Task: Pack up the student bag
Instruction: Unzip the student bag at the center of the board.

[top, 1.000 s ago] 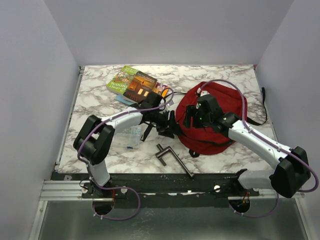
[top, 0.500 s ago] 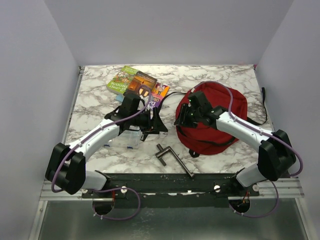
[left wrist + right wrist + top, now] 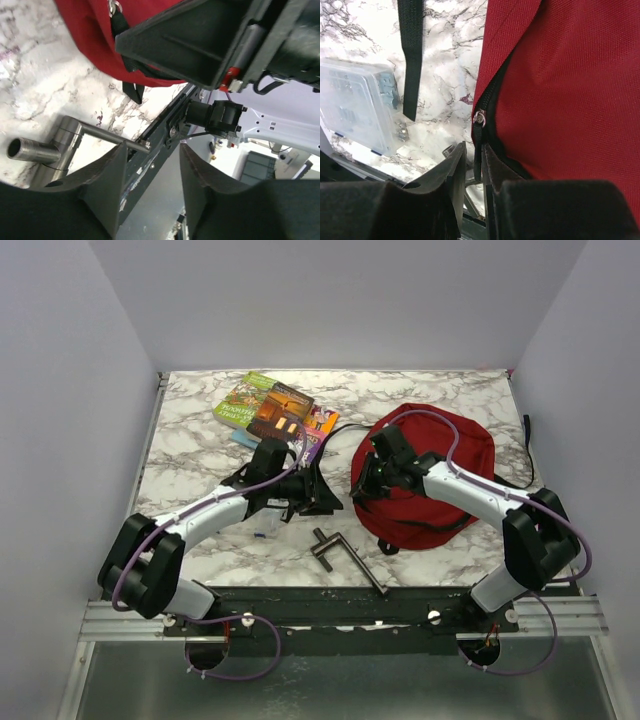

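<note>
Right now we see the right pincer (image 3: 474, 162) nearly closed, pinching the zipper pull (image 3: 478, 145) of the red bag (image 3: 560, 90); left pincer (image 3: 150, 160) gapes wide, gripping nothing.

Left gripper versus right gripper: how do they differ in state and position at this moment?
The left gripper is open and holds nothing; the right gripper is shut on the zipper pull of the bag. The left gripper hangs over the table by the metal tool, beside the bag; the right gripper sits at the bag's zipper edge. Both have black fingers and are near the same side of the bag.
</note>
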Robot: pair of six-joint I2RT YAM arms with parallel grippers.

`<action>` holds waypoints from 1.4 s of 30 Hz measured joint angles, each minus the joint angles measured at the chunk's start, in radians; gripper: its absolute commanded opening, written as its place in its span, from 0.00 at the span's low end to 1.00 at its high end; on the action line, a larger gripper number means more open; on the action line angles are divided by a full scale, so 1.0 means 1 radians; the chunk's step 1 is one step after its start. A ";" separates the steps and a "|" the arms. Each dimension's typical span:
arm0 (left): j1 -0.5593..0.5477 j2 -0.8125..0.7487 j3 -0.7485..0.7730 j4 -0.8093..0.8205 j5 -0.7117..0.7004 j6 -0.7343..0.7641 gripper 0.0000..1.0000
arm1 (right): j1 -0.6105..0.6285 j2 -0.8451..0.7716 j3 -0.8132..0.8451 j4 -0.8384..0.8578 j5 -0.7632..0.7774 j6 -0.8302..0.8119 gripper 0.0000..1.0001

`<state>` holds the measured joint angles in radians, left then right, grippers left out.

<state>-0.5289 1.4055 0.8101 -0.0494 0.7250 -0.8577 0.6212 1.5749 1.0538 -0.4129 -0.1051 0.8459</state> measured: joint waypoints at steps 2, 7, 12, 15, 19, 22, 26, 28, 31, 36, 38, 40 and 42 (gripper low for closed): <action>-0.018 0.006 -0.032 0.031 -0.003 -0.031 0.41 | -0.004 0.000 0.000 0.004 -0.006 0.010 0.16; -0.065 0.017 -0.071 0.103 -0.039 -0.097 0.34 | -0.040 0.002 -0.029 0.042 -0.057 0.045 0.03; -0.098 0.018 -0.123 0.214 -0.101 -0.175 0.41 | -0.087 0.004 -0.092 0.099 -0.142 0.125 0.01; -0.108 0.034 -0.162 0.299 -0.129 -0.238 0.52 | -0.109 0.019 -0.103 0.129 -0.205 0.182 0.01; -0.114 0.103 -0.190 0.436 -0.149 -0.325 0.53 | -0.128 0.029 -0.106 0.150 -0.265 0.271 0.01; -0.121 0.169 -0.195 0.506 -0.154 -0.381 0.47 | -0.145 0.030 -0.105 0.147 -0.293 0.332 0.01; -0.144 0.237 -0.196 0.580 -0.159 -0.444 0.47 | -0.173 0.030 -0.104 0.138 -0.327 0.416 0.01; -0.158 0.250 -0.195 0.602 -0.159 -0.464 0.49 | -0.185 0.030 -0.104 0.139 -0.342 0.453 0.01; -0.171 0.259 -0.191 0.624 -0.162 -0.484 0.48 | -0.198 0.030 -0.104 0.142 -0.365 0.499 0.01; -0.175 0.335 -0.137 0.655 -0.170 -0.528 0.34 | -0.203 0.032 -0.105 0.172 -0.410 0.569 0.01; -0.175 0.381 -0.112 0.657 -0.170 -0.549 0.25 | -0.203 0.034 -0.108 0.184 -0.420 0.590 0.01; -0.174 0.414 -0.097 0.659 -0.170 -0.559 0.15 | -0.203 0.034 -0.112 0.196 -0.425 0.607 0.01; -0.174 0.443 -0.088 0.661 -0.170 -0.576 0.02 | -0.204 0.034 -0.122 0.216 -0.426 0.629 0.01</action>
<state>-0.7025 1.8488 0.7219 0.6121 0.5552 -1.4334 0.4171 1.6093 0.9318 -0.1974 -0.5312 1.4750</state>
